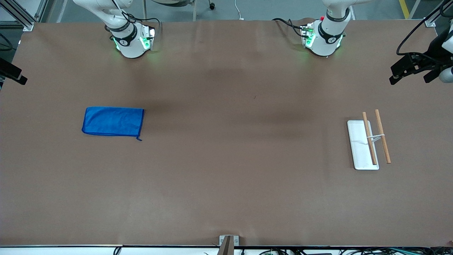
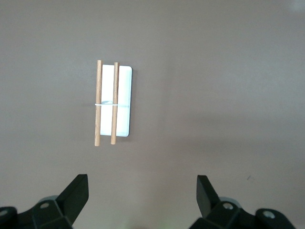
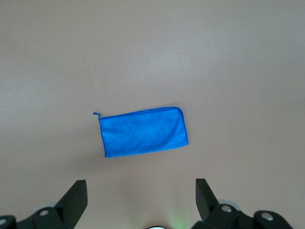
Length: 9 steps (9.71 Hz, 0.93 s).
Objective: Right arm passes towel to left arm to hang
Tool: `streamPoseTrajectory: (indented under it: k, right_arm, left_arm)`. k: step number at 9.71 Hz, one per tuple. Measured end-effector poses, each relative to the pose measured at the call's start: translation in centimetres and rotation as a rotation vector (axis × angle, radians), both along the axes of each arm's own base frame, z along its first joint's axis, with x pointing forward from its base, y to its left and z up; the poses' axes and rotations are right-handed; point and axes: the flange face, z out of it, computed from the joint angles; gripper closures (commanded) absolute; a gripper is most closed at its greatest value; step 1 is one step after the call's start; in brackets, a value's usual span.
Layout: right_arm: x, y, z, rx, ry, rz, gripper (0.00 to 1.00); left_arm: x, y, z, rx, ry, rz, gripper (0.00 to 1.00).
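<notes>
The blue towel (image 1: 112, 121) lies flat on the brown table toward the right arm's end, its small loop at one corner. It also shows in the right wrist view (image 3: 144, 132). My right gripper (image 3: 140, 182) is open and empty, high above the table near its base (image 1: 129, 39). A white rack base (image 1: 358, 148) with two wooden rods (image 1: 369, 138) stands toward the left arm's end and shows in the left wrist view (image 2: 124, 95). My left gripper (image 2: 141, 179) is open and empty, high above the table. Both grippers show in the front view.
The left arm's base (image 1: 324, 37) carries a small red knob. My black left gripper is above the table at the left arm's end, and my right one at the right arm's end. A metal bracket (image 1: 226, 243) sits at the table's near edge.
</notes>
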Motion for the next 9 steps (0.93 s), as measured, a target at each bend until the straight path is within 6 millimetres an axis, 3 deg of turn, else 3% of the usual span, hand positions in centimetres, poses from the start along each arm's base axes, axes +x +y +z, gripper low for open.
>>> streamPoseTrajectory:
  k: [9]
  right_arm:
    - [0.01,0.0,-0.17,0.0,0.003,0.0,0.0]
  left_arm:
    - [-0.3,-0.6,0.23,0.021,0.013,-0.019,0.0]
